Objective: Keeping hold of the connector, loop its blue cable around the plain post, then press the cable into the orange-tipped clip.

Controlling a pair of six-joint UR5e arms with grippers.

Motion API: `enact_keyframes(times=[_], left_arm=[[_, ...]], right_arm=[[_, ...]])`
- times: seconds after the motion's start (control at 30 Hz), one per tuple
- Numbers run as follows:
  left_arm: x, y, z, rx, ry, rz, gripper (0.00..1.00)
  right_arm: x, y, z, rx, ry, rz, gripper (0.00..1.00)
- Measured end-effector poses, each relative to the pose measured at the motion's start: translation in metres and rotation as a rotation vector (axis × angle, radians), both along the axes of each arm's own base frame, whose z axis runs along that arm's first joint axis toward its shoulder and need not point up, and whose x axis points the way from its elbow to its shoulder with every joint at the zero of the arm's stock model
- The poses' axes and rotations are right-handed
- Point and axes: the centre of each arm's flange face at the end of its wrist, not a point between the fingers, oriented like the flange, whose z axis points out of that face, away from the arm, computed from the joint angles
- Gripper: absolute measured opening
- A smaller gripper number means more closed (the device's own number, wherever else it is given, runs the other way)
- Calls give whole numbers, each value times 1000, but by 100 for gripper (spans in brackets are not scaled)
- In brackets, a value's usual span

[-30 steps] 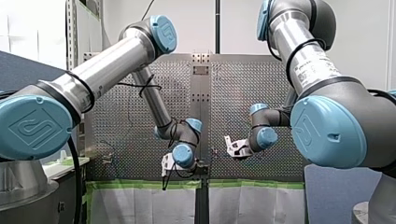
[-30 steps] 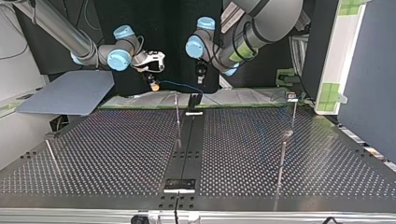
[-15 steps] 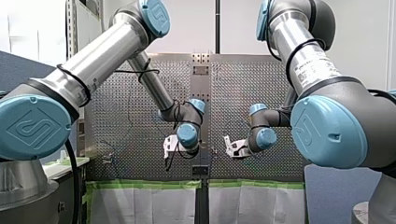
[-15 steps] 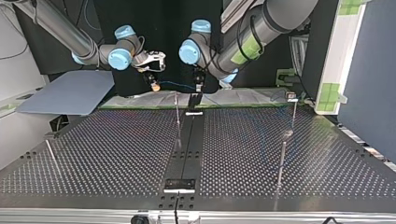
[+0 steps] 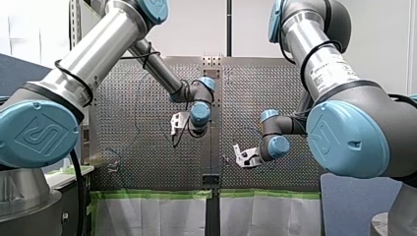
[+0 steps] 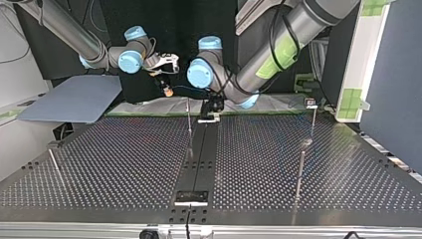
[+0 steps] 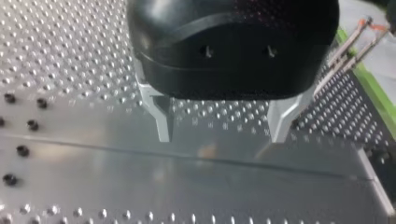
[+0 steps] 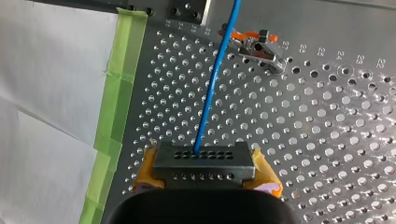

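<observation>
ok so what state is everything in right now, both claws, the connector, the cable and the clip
black left claw with metal fingers: open, holding nothing
right claw with yellow pads: shut on the grey connector block
orange-tipped metal clip: nothing pressed into it
thin blue cable: leaves the connector block, passes beside the clip, not in it

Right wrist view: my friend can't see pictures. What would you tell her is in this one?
My right gripper, yellow-padded, holds a grey connector block. Its blue cable runs ahead over the perforated table, passing close beside the orange-tipped clip. A strip of green tape edges white sheeting off to one side.
</observation>
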Motion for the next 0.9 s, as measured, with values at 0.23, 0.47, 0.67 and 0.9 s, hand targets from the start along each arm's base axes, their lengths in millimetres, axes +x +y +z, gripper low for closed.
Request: enact_keyframes(times=[0.23, 0.47, 0.67, 0.9], left_arm=[[14, 23, -2, 88, 63, -2, 100], [14, 23, -24, 175, 154, -76, 100], [20, 14, -36, 223, 211, -148, 100], [32, 4, -18, 215, 223, -185, 100]], right_arm=[[0, 0, 0, -3, -1, 0, 0], [0, 0, 0, -3, -3, 0, 0], [1, 0, 0, -3, -4, 1, 0], [1, 1, 0, -2, -5, 2, 0]])
